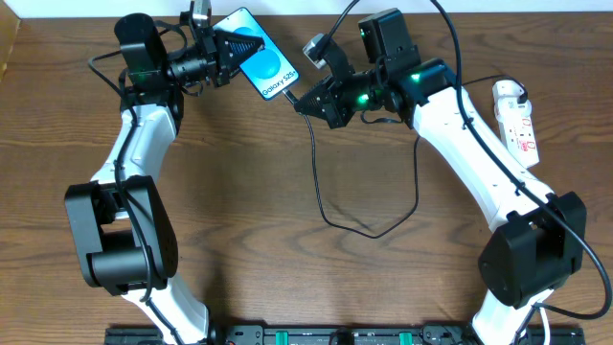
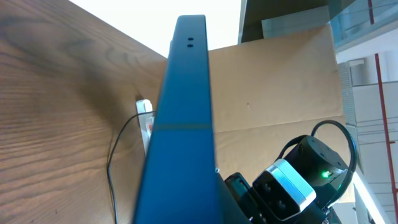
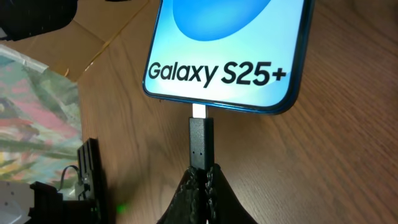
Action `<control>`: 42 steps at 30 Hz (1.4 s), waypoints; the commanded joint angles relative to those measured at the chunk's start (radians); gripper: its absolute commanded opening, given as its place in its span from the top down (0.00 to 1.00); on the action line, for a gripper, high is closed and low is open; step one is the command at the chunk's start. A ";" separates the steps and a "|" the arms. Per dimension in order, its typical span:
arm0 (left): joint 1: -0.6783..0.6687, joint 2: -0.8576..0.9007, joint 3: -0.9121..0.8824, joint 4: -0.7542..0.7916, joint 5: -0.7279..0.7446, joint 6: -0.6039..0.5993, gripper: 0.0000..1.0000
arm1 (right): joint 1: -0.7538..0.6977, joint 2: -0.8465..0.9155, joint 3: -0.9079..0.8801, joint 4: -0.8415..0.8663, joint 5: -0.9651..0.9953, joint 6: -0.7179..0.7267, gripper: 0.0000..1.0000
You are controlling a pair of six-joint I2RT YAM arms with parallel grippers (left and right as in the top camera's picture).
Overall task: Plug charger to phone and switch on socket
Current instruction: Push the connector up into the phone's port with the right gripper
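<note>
The phone (image 1: 273, 72) has a bright blue screen reading "Galaxy S25+" and is held off the table at the back. My left gripper (image 1: 251, 48) is shut on its upper end. In the left wrist view its dark blue back (image 2: 180, 124) fills the middle and hides my fingers. My right gripper (image 3: 202, 177) is shut on the charger's black connector (image 3: 200, 143). The connector's silver tip (image 3: 199, 112) meets the middle of the phone's (image 3: 230, 37) bottom edge, with a short stretch of metal showing. The charger cable (image 1: 369, 230) loops down over the table. The white socket (image 1: 517, 120) lies at the far right.
The socket's white cord (image 1: 575, 311) runs off toward the right front. A cardboard wall (image 2: 280, 81) stands on either side of the table. The black cable (image 2: 112, 168) trails over the wood toward the socket (image 2: 145, 115). Both arm bases stand at the front edge.
</note>
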 commanded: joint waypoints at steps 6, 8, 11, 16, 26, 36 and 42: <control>-0.012 -0.016 -0.012 0.001 0.062 0.047 0.92 | 0.003 -0.028 0.015 0.032 -0.065 0.010 0.99; -0.012 -0.016 -0.012 0.000 0.062 0.049 0.93 | 0.003 -0.028 0.015 0.032 -0.071 0.010 0.99; -0.012 -0.016 -0.012 0.000 0.062 0.048 0.92 | 0.003 -0.028 0.015 0.034 -0.071 0.010 0.99; -0.013 -0.016 -0.012 -0.015 0.062 0.048 0.93 | 0.003 -0.028 0.015 0.043 -0.071 0.018 0.99; -0.013 -0.016 -0.012 -0.022 0.062 0.048 0.93 | 0.005 -0.028 0.015 0.061 -0.070 0.033 0.99; -0.019 -0.016 -0.012 -0.022 0.062 0.048 0.92 | 0.005 -0.028 0.015 0.062 -0.069 0.037 0.99; -0.046 -0.016 -0.012 -0.022 0.062 0.048 0.92 | 0.005 -0.028 0.015 0.066 -0.069 0.040 0.99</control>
